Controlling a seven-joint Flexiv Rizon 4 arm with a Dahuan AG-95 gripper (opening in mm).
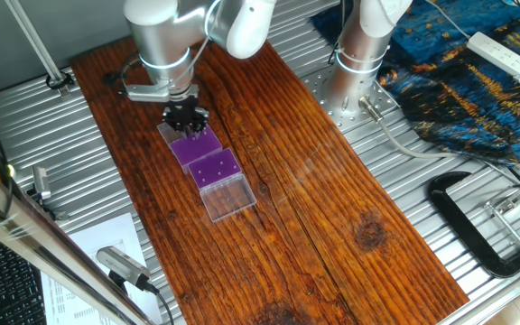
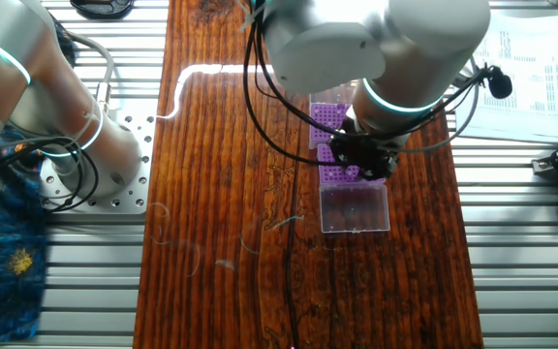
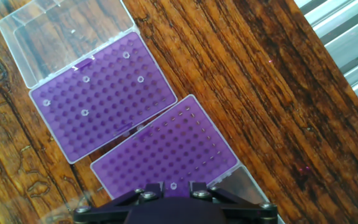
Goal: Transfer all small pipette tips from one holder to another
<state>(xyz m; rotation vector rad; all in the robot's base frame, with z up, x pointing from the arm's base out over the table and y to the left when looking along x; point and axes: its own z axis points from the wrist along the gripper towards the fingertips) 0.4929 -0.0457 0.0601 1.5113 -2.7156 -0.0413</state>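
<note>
Two purple racks were seen side by side, touching at a corner, on the wooden tabletop, each with a clear hinged lid laid open. The small pipette tips were seated in the farther rack as scattered whitish rings, about five; one more tip was seen in the near rack, right at the fingers. The gripper was positioned low over the near rack. The two fingertips were visible in the hand view, with a small gap between them, but it could not be told whether anything was held. The tips were judged very light, thin-walled, slippery plastic, easily crushed or flicked away. A gentle pinch on the collar standing above the rack, followed by a straight vertical pull, was judged best, since the rest is buried in the hole.
</note>
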